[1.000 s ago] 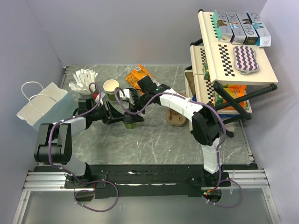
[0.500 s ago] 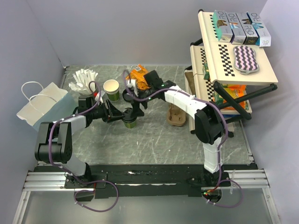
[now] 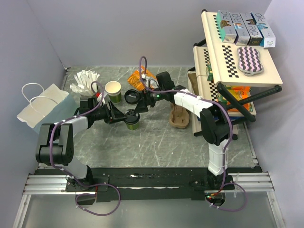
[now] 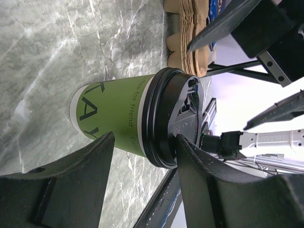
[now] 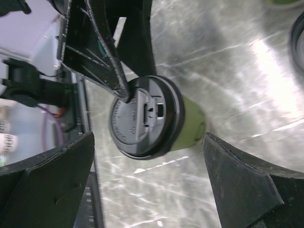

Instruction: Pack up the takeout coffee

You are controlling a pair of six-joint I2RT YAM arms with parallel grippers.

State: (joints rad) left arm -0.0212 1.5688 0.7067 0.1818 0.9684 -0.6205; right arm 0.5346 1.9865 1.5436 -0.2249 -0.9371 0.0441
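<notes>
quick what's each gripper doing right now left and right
Left gripper: closed on the green-and-white paper cup with the round black plastic lid.
Right gripper: open, holding nothing, above that cup.

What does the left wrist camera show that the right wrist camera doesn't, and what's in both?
Only the left wrist view shows the stack of brown cardboard cup carriers beyond the cup, plus lettering on the cup's green sleeve. Only the right wrist view shows the rim of a spare black lid. Both show the lid's face with its sip tab, the right gripper open wide and clear of it, and the takeout coffee upright on the marble table, between the left gripper's fingers.
</notes>
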